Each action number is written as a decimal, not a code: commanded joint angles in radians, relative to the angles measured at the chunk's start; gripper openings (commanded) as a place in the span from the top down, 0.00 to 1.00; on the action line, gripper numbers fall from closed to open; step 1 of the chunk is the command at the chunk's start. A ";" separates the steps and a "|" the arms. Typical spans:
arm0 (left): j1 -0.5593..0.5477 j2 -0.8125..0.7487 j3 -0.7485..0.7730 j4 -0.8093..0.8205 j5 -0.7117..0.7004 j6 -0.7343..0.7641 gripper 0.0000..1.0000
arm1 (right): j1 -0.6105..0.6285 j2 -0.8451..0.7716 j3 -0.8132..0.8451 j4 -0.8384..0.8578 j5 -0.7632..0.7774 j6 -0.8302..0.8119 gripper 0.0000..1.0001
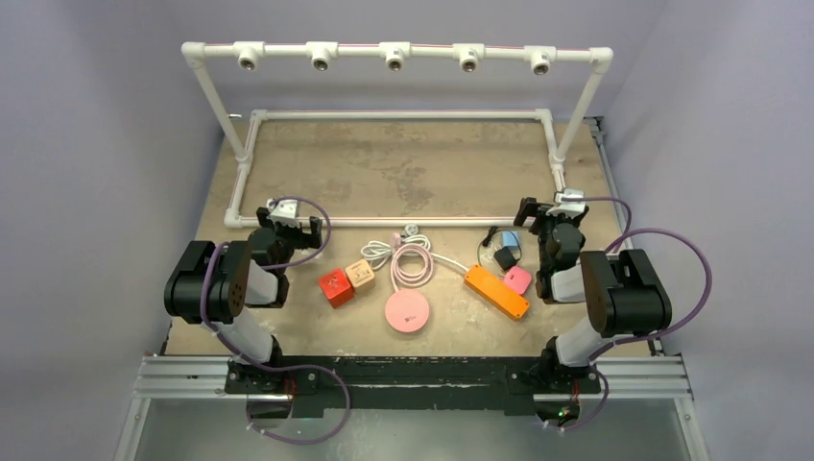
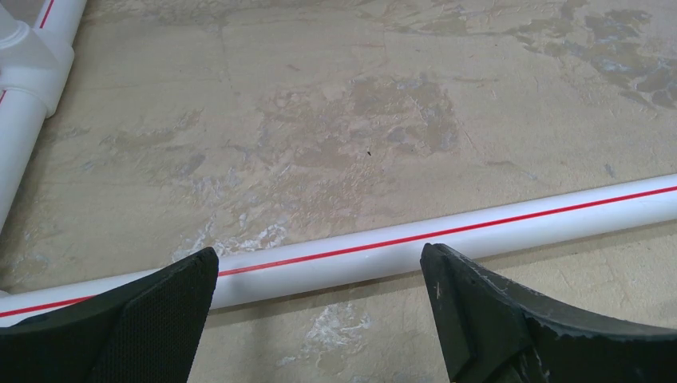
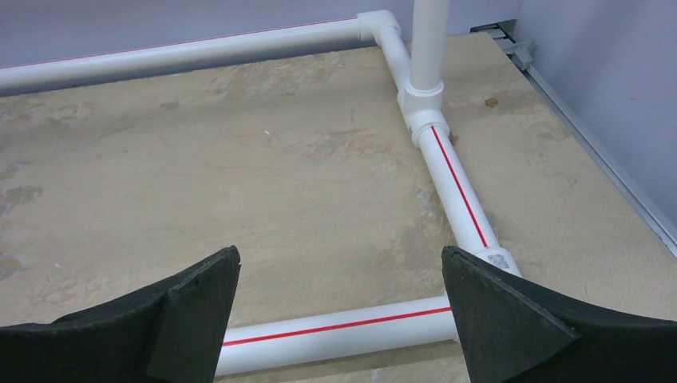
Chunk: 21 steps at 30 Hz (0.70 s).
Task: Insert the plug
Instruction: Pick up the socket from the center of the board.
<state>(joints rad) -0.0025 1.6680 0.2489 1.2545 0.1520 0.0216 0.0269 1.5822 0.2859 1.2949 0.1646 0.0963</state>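
In the top view an orange power strip [image 1: 496, 291] lies on the table at right of centre. A black plug [image 1: 505, 257], a blue adapter [image 1: 511, 239] and a pink adapter [image 1: 517, 279] lie close to its far side. My right gripper [image 1: 550, 208] [image 3: 340, 252] stands open just beyond them, with nothing between its fingers. My left gripper [image 1: 288, 221] [image 2: 319, 255] is open and empty at the left, far from the strip. Both wrist views show only bare table and white pipe, not the plug or strip.
A white pipe frame [image 1: 403, 115] with several sockets on its top bar surrounds the far table; its front pipe [image 2: 479, 227] [image 3: 335, 327] lies just ahead of both grippers. A red cube [image 1: 336, 287], a tan cube [image 1: 360, 275], a pink round reel [image 1: 407, 311] and coiled cables [image 1: 411, 261] sit mid-table.
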 commanded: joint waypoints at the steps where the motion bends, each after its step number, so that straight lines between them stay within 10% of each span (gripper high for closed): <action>1: -0.002 -0.008 0.009 0.046 -0.005 0.008 0.01 | -0.001 -0.008 0.001 0.036 0.000 0.000 0.01; 10: 0.001 -0.018 0.018 0.030 0.017 -0.001 0.01 | -0.001 -0.011 -0.004 0.057 0.098 0.015 0.01; 16: 0.043 -0.147 0.322 -0.613 0.027 -0.047 0.01 | 0.021 -0.243 0.034 -0.178 0.073 -0.021 0.01; 21: 0.043 -0.238 0.453 -0.983 0.145 -0.009 0.01 | 0.018 -0.446 0.167 -0.625 0.124 0.471 0.01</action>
<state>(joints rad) 0.0345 1.5326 0.6292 0.6399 0.1902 -0.0040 0.0444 1.2461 0.3405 0.9970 0.2287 0.1917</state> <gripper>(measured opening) 0.993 0.987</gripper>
